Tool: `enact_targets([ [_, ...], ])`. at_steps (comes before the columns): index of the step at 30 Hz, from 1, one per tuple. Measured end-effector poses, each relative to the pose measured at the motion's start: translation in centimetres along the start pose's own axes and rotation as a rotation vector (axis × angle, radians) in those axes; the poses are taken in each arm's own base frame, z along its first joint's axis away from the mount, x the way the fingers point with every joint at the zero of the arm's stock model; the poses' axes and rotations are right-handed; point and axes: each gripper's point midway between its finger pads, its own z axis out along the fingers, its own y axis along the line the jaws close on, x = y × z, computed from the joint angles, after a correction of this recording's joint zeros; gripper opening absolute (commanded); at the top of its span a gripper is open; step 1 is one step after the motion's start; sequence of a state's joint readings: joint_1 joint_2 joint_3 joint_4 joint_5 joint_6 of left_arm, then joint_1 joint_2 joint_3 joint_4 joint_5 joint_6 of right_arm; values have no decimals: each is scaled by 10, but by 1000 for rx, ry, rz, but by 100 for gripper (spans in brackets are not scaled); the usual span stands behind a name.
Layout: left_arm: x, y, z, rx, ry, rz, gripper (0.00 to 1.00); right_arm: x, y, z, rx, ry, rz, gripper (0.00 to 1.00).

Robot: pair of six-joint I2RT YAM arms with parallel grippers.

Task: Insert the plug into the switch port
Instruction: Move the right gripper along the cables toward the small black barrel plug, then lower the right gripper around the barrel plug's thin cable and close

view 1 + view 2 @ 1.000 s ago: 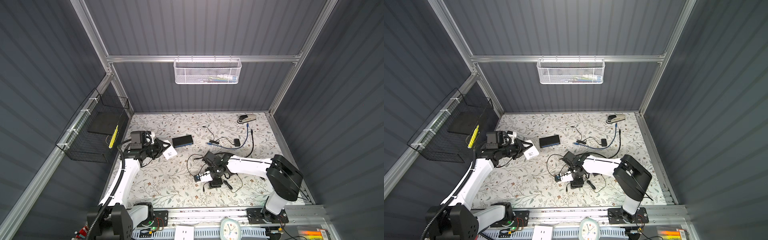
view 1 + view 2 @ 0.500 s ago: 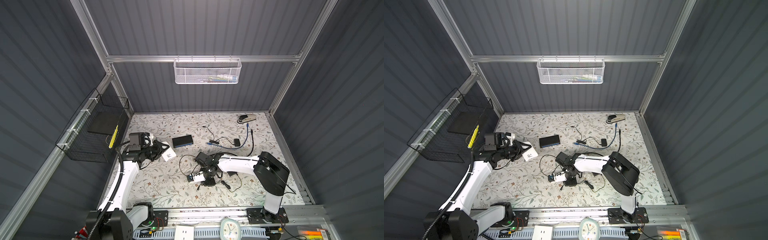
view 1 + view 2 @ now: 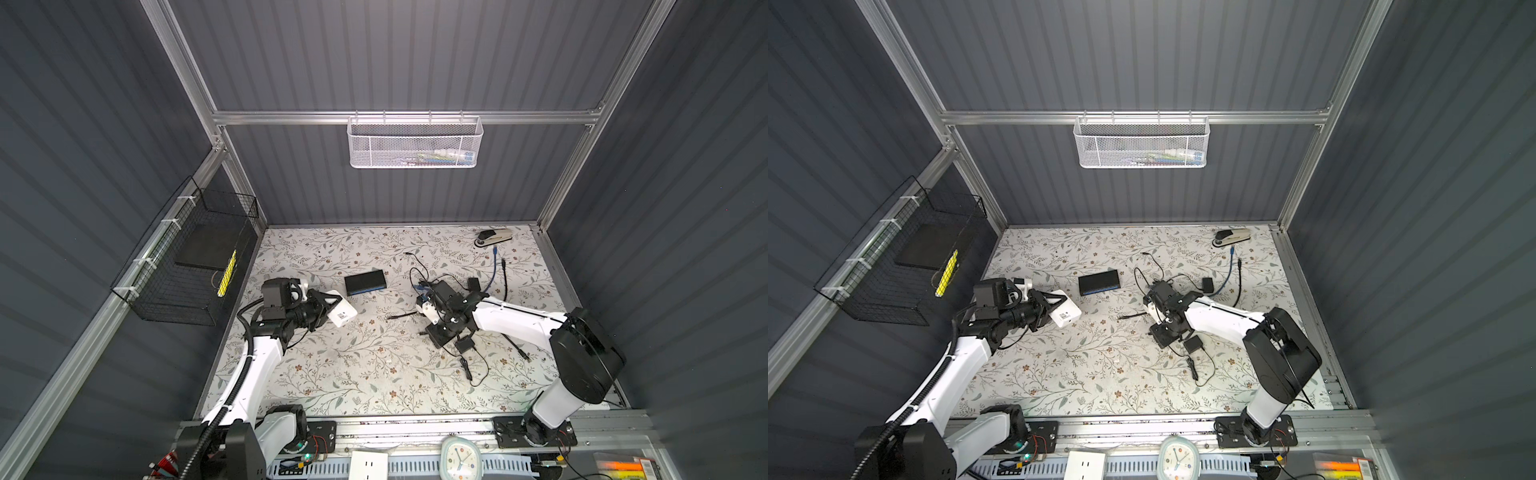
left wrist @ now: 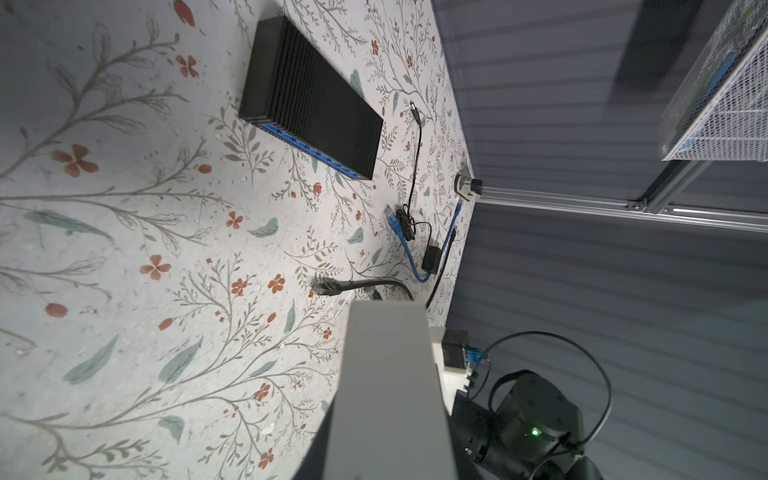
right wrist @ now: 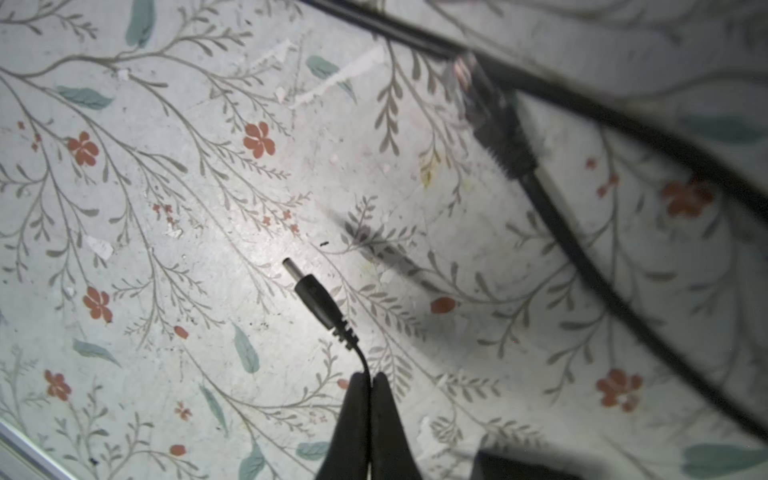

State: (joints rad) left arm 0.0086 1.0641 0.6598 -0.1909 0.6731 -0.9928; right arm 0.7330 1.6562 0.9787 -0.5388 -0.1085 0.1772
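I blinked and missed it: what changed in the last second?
The right jaws snapped shut on the thin cord just behind the small round plug, and that arm shifted toward the back. The left jaws still hold the white box; the black switch hasn't moved.

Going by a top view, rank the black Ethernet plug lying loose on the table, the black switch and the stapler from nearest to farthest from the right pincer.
From the right pincer, holding the barrel plug by its cable:
1. Ethernet plug: just left of it.
2. Switch: farther left and back.
3. Stapler: far back right corner.
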Motion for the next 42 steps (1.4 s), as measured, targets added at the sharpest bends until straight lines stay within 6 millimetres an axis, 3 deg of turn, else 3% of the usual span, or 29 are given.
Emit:
enact_targets([
  [4, -4, -9, 0, 39, -15, -5, 0, 19, 0, 16, 11, 72, 119, 8],
  [11, -7, -16, 0, 70, -23, -3, 0, 15, 4, 15, 7, 59, 171, 42],
  [15, -7, -17, 0, 72, -21, -2, 0, 17, 5, 9, 15, 49, 102, 50],
  [21, -6, -16, 0, 70, -15, -1, 0, -4, 14, -23, -24, -44, -152, 56],
  [24, -3, -13, -1, 53, -6, 6, 0, -22, 30, -48, -68, -143, -384, 75],
  [26, -2, -12, -2, 34, -3, 18, 0, -27, 44, -67, -83, -240, -639, 81],
  [29, -3, -13, -6, 9, -12, 43, 0, -21, 54, -75, -127, -311, -944, 74],
  [32, -4, -11, -8, -11, -19, 57, 0, -29, 51, -53, -196, -214, -1095, 60],
  [35, -3, -7, -8, -30, -19, 55, 0, -43, 54, -25, -251, -157, -1191, 53],
  [42, 1, -7, -15, -39, -28, 56, 0, -27, 57, 8, -311, -47, -1284, 49],
])
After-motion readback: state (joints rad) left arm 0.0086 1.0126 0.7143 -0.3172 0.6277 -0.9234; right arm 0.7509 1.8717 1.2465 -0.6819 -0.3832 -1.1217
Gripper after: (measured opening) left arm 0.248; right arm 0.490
